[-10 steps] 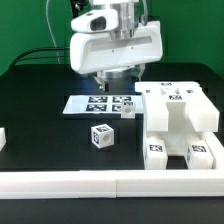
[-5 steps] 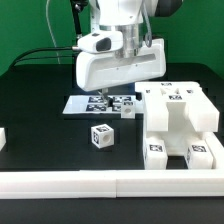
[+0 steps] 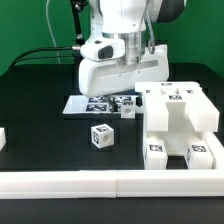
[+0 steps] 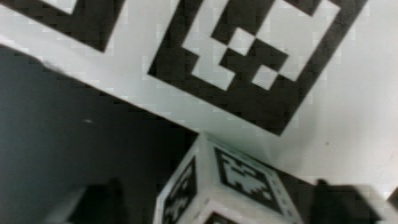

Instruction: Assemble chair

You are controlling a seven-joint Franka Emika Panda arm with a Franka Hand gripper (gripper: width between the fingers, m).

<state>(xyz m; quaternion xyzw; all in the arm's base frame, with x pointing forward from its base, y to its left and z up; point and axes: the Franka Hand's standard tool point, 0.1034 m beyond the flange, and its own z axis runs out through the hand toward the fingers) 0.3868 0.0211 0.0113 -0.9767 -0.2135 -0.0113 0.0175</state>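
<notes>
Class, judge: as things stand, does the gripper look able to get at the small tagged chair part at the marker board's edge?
Likely yes: the open gripper hangs over the chair part, jaws on either side, nothing between.

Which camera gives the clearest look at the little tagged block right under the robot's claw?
The wrist view: the block sits close up, its tag easy to read. The exterior view shows the same block only small though in plain view in front of the gripper's fingers, at the end of the marker board.
</notes>
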